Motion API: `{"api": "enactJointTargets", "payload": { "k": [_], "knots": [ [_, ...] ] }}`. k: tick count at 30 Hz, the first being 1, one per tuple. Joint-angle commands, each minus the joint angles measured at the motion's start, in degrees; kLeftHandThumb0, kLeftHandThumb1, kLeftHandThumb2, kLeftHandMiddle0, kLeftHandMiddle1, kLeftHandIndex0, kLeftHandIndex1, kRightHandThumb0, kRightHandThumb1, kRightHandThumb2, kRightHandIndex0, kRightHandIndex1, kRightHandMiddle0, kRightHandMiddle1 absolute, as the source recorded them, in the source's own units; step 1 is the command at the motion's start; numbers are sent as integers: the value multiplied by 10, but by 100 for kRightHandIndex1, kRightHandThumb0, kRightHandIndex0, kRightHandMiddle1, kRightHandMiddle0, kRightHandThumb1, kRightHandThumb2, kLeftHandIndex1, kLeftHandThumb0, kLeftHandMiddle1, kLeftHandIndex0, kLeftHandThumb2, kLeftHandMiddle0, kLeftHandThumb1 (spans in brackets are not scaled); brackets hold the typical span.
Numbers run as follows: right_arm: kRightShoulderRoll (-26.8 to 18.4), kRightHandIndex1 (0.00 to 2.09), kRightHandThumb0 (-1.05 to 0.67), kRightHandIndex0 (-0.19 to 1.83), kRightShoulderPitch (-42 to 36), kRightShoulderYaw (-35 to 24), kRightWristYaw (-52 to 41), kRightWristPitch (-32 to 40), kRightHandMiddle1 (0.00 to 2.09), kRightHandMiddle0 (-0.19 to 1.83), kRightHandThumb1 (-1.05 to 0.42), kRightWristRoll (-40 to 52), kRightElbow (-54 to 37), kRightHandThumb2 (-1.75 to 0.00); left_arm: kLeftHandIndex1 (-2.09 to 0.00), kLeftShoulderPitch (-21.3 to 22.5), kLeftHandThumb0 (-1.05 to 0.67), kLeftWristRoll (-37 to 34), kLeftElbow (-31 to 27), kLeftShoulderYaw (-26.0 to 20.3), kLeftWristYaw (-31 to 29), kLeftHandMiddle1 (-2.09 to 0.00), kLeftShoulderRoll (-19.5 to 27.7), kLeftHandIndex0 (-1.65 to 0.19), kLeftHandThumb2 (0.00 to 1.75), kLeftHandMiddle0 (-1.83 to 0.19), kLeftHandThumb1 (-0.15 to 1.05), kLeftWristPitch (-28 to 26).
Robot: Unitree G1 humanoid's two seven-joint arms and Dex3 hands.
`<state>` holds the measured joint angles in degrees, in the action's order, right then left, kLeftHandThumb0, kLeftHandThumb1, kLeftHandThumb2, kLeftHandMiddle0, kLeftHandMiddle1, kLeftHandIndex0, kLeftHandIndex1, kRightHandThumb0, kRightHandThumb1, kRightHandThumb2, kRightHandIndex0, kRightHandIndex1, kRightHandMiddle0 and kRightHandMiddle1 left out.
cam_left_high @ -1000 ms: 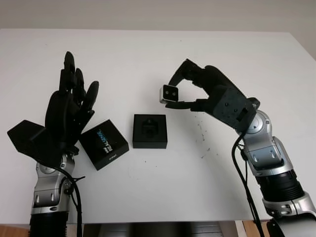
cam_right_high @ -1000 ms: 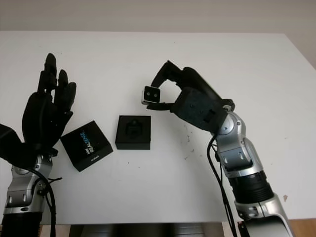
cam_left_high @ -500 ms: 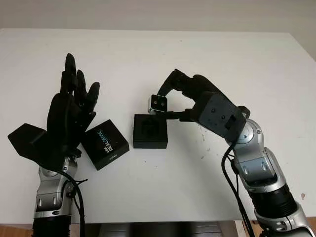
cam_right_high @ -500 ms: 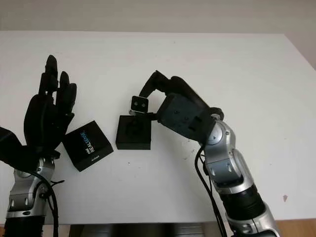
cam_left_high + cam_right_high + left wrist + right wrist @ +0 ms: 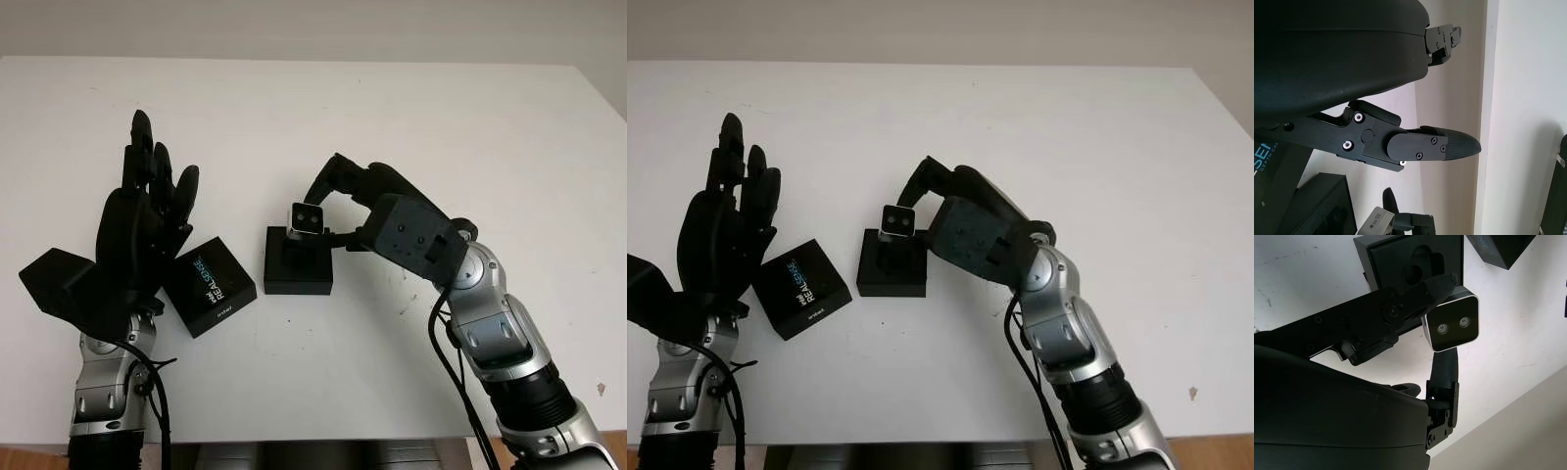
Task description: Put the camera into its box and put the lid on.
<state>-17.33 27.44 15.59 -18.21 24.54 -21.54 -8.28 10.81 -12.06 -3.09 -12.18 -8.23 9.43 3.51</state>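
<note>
A small silver camera (image 5: 306,220) with two dark lenses is pinched in my right hand (image 5: 328,211), just above the open black box (image 5: 298,271) at the table's middle. The right wrist view shows the camera (image 5: 1451,324) between my fingers (image 5: 1415,293), over the box's moulded recess (image 5: 1415,265). The black lid (image 5: 208,285) with blue lettering lies on the table left of the box. My left hand (image 5: 147,211) is raised, open, above and left of the lid, holding nothing.
The white table (image 5: 392,108) stretches wide around the box. A few dark specks (image 5: 404,284) mark the surface right of the box. The table's front edge (image 5: 323,439) is near the bottom of the head views.
My right hand has carried the camera leftward and down, from right of the box to just above it. The left hand has barely moved.
</note>
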Motion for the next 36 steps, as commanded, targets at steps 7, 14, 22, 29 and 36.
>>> {"api": "enactJointTargets", "payload": {
  "k": [7, 14, 22, 29, 36],
  "knots": [
    [3, 6, -46, 32, 9, 11, -2, -12, 187, 38, -98, -10, 13, -6, -2, -4, -59, 1, -8, 2, 0, 0, 0, 17, 35, 19, 105, 3],
    [4, 6, -46, 32, 6, 16, -6, -10, 189, 38, -98, -14, 14, -5, -2, -4, -59, 4, -9, 3, 2, 0, 0, 17, 35, 19, 105, 2],
    [11, 5, -46, 31, 1, 18, -11, -7, 191, 38, -98, -9, 8, -5, -2, -5, -59, 10, -10, 3, 6, -1, -2, 16, 35, 19, 105, 3],
    [16, 5, -47, 31, -4, 18, -16, 2, 190, 36, -98, -7, 4, -5, -2, -5, -59, 12, -7, 4, 6, -1, 0, 17, 36, 19, 105, 6],
    [16, 6, -47, 32, -6, 21, -15, 6, 189, 35, -98, -12, 3, -5, -3, -6, -59, 10, -7, 3, 5, -2, -1, 17, 35, 19, 105, 9]
  ]
}}
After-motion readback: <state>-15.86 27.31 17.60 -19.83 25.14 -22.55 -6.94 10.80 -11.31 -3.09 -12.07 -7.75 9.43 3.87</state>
